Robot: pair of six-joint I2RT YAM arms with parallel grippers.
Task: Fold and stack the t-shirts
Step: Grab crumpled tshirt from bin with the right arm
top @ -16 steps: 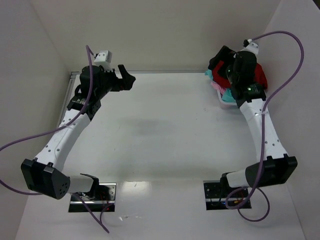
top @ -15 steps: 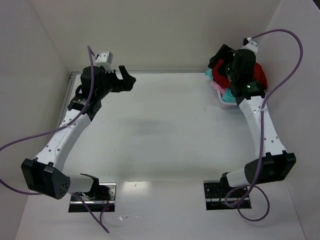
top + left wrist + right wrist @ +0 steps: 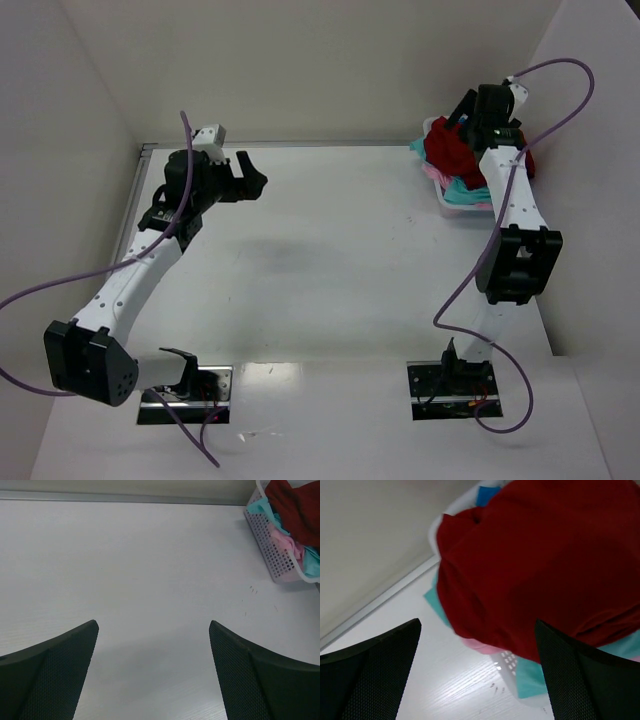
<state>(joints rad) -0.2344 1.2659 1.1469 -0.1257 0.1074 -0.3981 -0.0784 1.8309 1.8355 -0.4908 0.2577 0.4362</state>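
Note:
The t-shirts lie heaped in a pale slotted basket (image 3: 447, 203) at the back right. The dark red shirt (image 3: 450, 150) is on top, over a teal one (image 3: 466, 189) and a pink one (image 3: 434, 172). My right gripper (image 3: 463, 112) is open and empty, just above the heap. In the right wrist view the dark red shirt (image 3: 545, 565) fills the upper right, ahead of the open jaws of my right gripper (image 3: 477, 622), with teal (image 3: 436, 602), pink (image 3: 479, 645) and a bit of blue (image 3: 487, 495) cloth round it. My left gripper (image 3: 252, 172) is open and empty over the back left of the table (image 3: 330, 270).
In the left wrist view my left gripper (image 3: 153, 625) is over bare white table (image 3: 150, 565), and the basket (image 3: 277, 555) with red (image 3: 300, 505), pink (image 3: 286, 542) and teal (image 3: 260, 507) cloth is at the upper right. Walls enclose the table at the back and both sides.
My right arm has lowered and stretched back, so its gripper now sits lower over the basket's far side. My left gripper has shifted slightly.

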